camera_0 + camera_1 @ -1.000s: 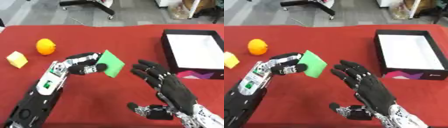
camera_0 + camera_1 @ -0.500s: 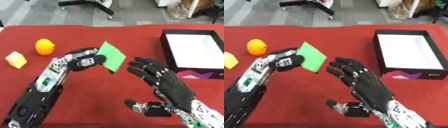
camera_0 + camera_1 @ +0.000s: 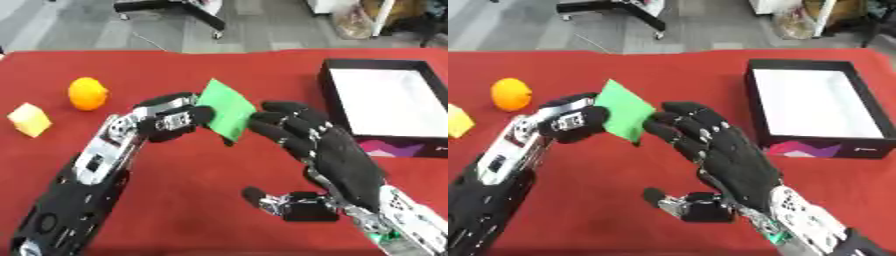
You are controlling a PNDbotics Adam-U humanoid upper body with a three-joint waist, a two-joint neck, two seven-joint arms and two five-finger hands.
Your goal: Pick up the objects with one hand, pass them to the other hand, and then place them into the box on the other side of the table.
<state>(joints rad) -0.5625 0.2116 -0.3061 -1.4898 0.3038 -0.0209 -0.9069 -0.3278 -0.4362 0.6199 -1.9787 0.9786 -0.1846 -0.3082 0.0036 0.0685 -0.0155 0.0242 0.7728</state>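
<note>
We see the left hand [image 3: 171, 121] pinching a green block [image 3: 226, 108], lifted above the middle of the red table [image 3: 192, 200]. The right hand [image 3: 337, 160], fingers spread wide, has its fingertips touching the block's right edge. The black box [image 3: 395, 102] sits at the table's right edge; an orange [image 3: 87, 93] and yellow block [image 3: 30, 119] lie near the left edge.

Mounted side by side at head height, looking steeply down and forward over the red desk [image 3: 262, 75], close above both arms. Nearly the same field in each: desk, black box [image 3: 754, 107] at right, grey floor beyond the far edge. Right eye view shifted slightly, cutting the yellow block [image 3: 31, 120] at its left border.
</note>
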